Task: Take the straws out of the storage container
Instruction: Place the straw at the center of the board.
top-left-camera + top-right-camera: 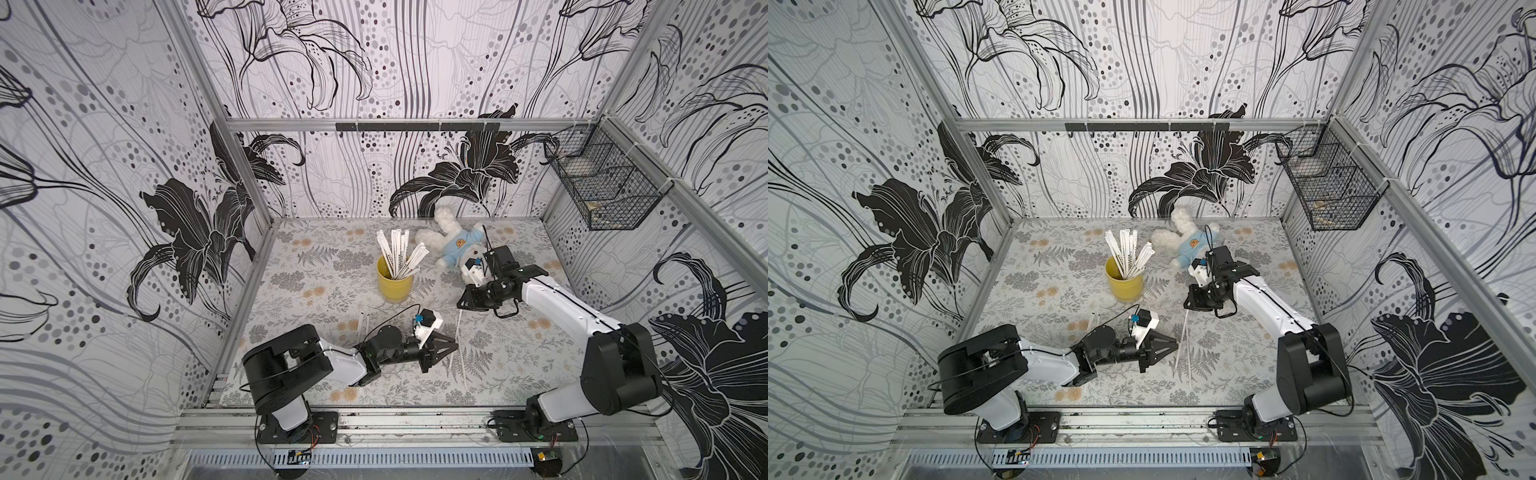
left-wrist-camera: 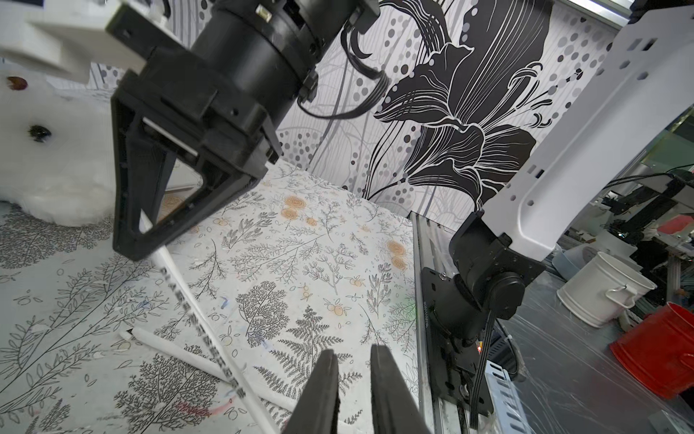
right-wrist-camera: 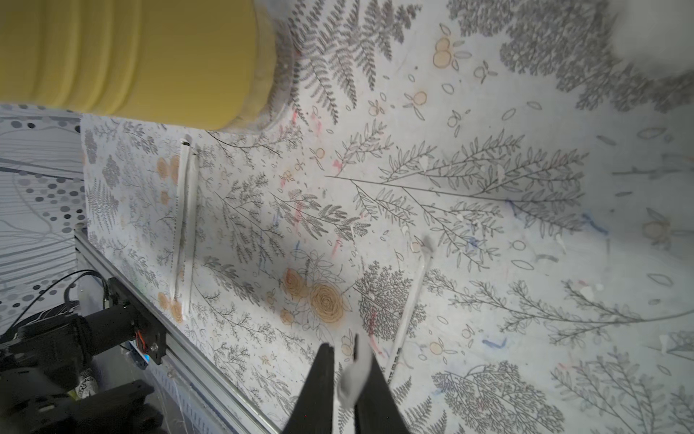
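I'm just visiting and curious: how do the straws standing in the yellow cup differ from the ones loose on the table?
The straws in the cup stand on end, fanned out and leaning on the rim of the yellow cup. The loose straws lie mostly flat on the table. The straws in the cup form a crowded bunch, while the loose straws are only a few, in two separate spots. Both are thin, white and paper-wrapped, with dark lettering.

Left end effector (image 1: 454,345) points sideways, jaws slightly parted; right end effector (image 1: 459,305) angles downward, jaws narrow.
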`<state>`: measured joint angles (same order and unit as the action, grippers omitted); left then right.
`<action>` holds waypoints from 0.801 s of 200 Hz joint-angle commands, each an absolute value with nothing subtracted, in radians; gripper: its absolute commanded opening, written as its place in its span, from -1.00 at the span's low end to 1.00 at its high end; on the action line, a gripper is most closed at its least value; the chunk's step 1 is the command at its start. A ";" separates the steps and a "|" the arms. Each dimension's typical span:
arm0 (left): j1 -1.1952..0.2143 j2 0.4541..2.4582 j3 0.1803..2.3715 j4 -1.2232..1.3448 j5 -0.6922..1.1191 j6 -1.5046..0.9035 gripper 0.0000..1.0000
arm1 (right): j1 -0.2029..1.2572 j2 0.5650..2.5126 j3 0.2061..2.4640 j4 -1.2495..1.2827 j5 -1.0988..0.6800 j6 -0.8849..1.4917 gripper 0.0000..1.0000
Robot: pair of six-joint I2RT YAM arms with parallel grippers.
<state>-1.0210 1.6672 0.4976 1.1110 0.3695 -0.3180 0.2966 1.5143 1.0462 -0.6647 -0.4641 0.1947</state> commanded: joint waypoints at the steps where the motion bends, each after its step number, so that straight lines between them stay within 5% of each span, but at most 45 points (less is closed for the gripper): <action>1: -1.026 1.677 0.543 1.104 0.361 -0.306 -0.56 | 0.291 1.559 1.021 -0.675 -0.425 0.196 -0.71; 36: -1.026 1.663 0.561 1.003 0.325 -0.241 -0.56 | 0.291 1.572 1.049 -0.665 -0.482 0.192 -1.00; 160: -1.026 1.627 0.534 0.997 0.342 -0.236 -0.56 | 0.291 1.521 1.103 -0.833 -0.431 0.204 -1.00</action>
<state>-1.0210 1.6592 0.5453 0.9791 0.3340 -0.2584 0.2958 1.5639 1.0718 -0.7578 -0.4732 0.1951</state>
